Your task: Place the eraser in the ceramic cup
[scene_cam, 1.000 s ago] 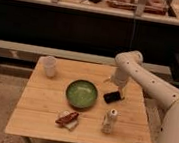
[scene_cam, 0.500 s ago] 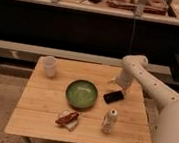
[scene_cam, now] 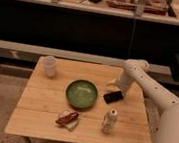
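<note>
The eraser (scene_cam: 113,96), a small flat black block, lies on the wooden table (scene_cam: 36,113) just right of the green bowl (scene_cam: 81,93). The ceramic cup (scene_cam: 49,66), plain white, stands upright near the table's far left corner, well apart from the eraser. My gripper (scene_cam: 115,83) hangs from the white arm (scene_cam: 151,90), which comes in from the right. It sits just behind and slightly above the eraser, near the table's far right side. I see nothing held in it.
A red-brown and white packet (scene_cam: 68,118) lies near the front edge. A pale can-like bottle (scene_cam: 109,120) stands front right, in front of the eraser. A dark shelf unit and a rail (scene_cam: 60,54) run behind the table.
The arm has come down, and the gripper has moved closer to the table, still just behind the eraser. The eraser, cup and bowl stay where they were.
</note>
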Available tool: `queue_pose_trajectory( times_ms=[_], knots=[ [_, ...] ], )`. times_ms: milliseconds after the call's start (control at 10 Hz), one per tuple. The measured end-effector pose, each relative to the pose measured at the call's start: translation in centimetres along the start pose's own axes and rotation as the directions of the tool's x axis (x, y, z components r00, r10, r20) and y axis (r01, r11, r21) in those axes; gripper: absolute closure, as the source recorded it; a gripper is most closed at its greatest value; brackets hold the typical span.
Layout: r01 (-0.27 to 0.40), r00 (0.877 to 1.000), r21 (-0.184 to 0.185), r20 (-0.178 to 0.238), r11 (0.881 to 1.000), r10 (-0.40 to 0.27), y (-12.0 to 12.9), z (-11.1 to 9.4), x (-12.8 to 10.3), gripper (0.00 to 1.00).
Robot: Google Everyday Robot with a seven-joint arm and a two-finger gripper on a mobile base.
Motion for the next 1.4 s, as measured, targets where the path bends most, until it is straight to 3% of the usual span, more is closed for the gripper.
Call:
queue_pose_trajectory(
  times_ms=[400, 600, 900, 1200, 1400],
  knots=[
    [0.025, 0.999, -0.039, 0.028, 0.999, -0.024, 0.9, 1.6, -0.3, 0.23],
    [0.044, 0.999, -0.051, 0.032, 0.998, -0.042, 0.5, 2.1, -0.4, 0.41],
    [0.081, 0.990, 0.002, 0.117, 0.997, -0.080, -1.4, 2.2, -2.2, 0.74],
    [0.113, 0.980, 0.041, 0.163, 0.993, -0.118, -2.6, 1.2, -2.9, 0.98],
    [0.112, 0.982, 0.026, 0.153, 0.993, -0.115, -2.5, -0.8, -1.7, 1.00]
  ],
)
